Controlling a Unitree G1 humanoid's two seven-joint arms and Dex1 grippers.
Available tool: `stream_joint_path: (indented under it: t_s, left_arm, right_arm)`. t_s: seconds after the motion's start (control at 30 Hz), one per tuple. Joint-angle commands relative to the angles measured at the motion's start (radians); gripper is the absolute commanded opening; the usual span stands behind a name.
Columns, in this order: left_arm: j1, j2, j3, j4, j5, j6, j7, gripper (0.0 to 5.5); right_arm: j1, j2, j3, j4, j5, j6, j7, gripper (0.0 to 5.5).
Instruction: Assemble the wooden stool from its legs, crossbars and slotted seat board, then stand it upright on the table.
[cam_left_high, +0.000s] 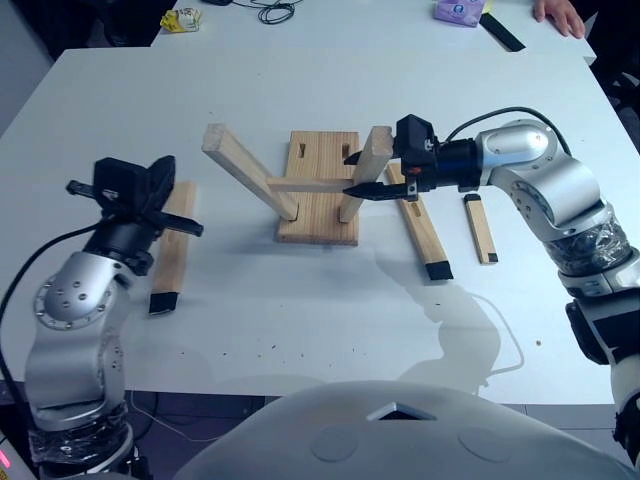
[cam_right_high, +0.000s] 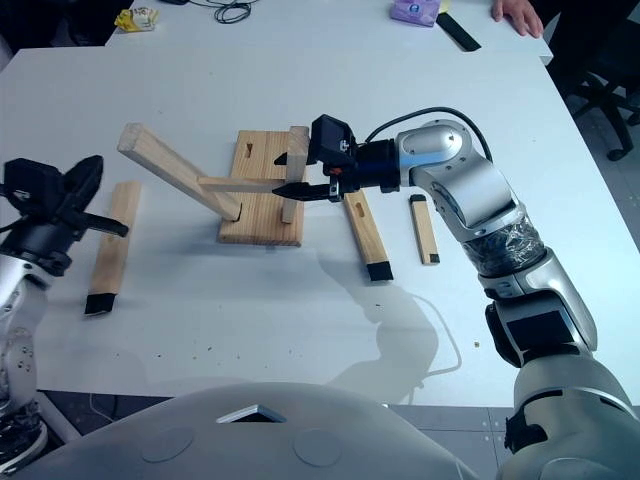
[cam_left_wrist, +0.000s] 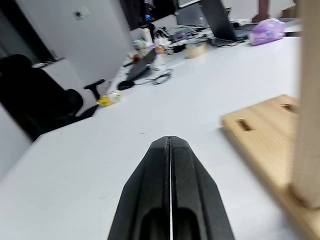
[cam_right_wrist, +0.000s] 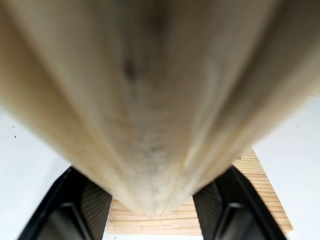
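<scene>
Pale wood parts are spread over the white tabletop (cam_left_high: 300, 320), with the stool about half built. Farthest left, the left end effector (cam_left_wrist: 169, 145) hangs above the tabletop with its two fingers pressed together and nothing between them. Just beside and below it lies a spare leg (cam_left_high: 173, 262), flat, its black foot towards the robot.

Next comes the leaning leg (cam_left_high: 248, 170), its lower end at the seat board (cam_left_high: 318, 225) and its top tilted well out to the left. A thin crossbar (cam_left_high: 305, 184) runs level from it to the upright leg (cam_left_high: 374, 150), which stands near the board's right edge. The board itself lies flat in the middle of the tabletop, and two open slots show along its far side.

The right end effector (cam_left_high: 360, 189) comes in from the right and is clamped on the upright leg roughly halfway up, about where the crossbar meets it (the wrist camera shows wood between the two black fingers and the board beneath).

Right of that, a second spare leg (cam_left_high: 426, 240) lies flat, and a short bar (cam_left_high: 482, 235) sits a little apart from it.

My reading is that the first pair of legs is being seated, with two legs and a bar left to fit. The next move probably calls for steadying the upright leg while the leaning one is brought square and pushed home. The left end effector would have to open before it could take a part.
</scene>
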Motion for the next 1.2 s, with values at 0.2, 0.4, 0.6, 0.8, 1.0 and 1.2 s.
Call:
stream_joint_path:
  t_s: [0.2, 0.4, 0.6, 0.8, 1.0, 1.2]
  left_arm:
    - [-0.229, -0.174, -0.559, -0.083, -0.050, 0.016, -0.048, 0.00]
    - [-0.217, -0.218, -0.612, -0.100, -0.028, 0.053, -0.015, 0.00]
    - [-0.213, -0.239, -0.510, -0.112, -0.044, 0.067, 0.024, 0.00]
    - [-0.187, -0.304, -0.394, -0.178, -0.138, 0.084, 0.062, 0.00]
    - [-0.163, -0.311, -0.311, -0.205, -0.235, 0.098, 0.073, 0.00]
    - [-0.133, -0.262, -0.199, -0.175, -0.310, 0.083, 0.066, 0.00]
  right_arm:
    - [0.043, -0.024, 0.111, 0.007, -0.148, 0.076, 0.029, 2.04]
    - [0.015, 0.003, 0.115, 0.022, -0.157, 0.073, 0.035, 2.04]
    - [0.049, -0.013, 0.098, 0.019, -0.162, 0.070, 0.015, 2.04]
    - [0.061, -0.019, 0.062, 0.051, -0.165, 0.041, -0.009, 2.04]
    - [0.091, -0.015, 0.012, 0.074, -0.172, 0.020, 0.018, 3.04]
    - [0.090, 0.005, -0.031, 0.101, -0.197, 0.028, 0.031, 3.94]
